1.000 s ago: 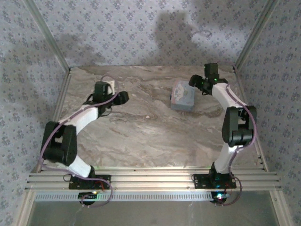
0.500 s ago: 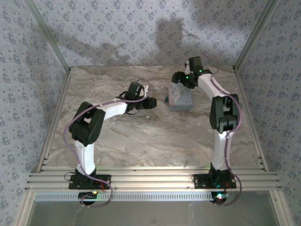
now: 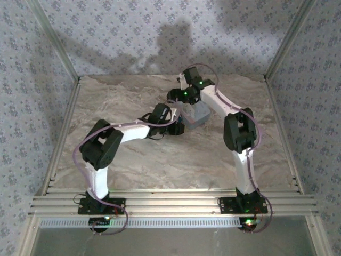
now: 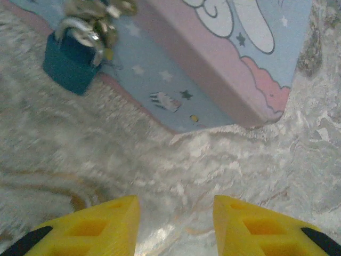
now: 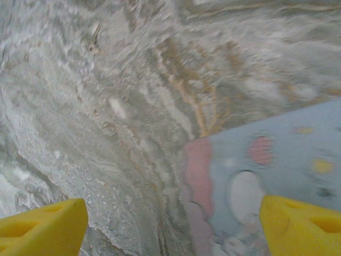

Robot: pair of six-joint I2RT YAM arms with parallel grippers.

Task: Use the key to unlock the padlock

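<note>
The padlock is a small teal block with a silver shackle, hanging against the side of the pastel cartoon tin. A blurred shiny metal cluster sits at its shackle; I cannot tell whether that is the key. My left gripper is open, low over the marble, just short of the tin's side, with the padlock ahead to its left. My right gripper is wide open above a corner of the tin, holding nothing. From above, the left gripper and right gripper flank the tin.
The marble tabletop is walled by patterned panels with metal posts at the back corners. The two arms nearly cross over the middle of the table. Free room lies at the front and on both sides.
Both arms have swung in toward the tin: the left gripper from the back left to its near-left side, the right gripper from its right to its far-left corner. The tin looks nudged slightly left.
</note>
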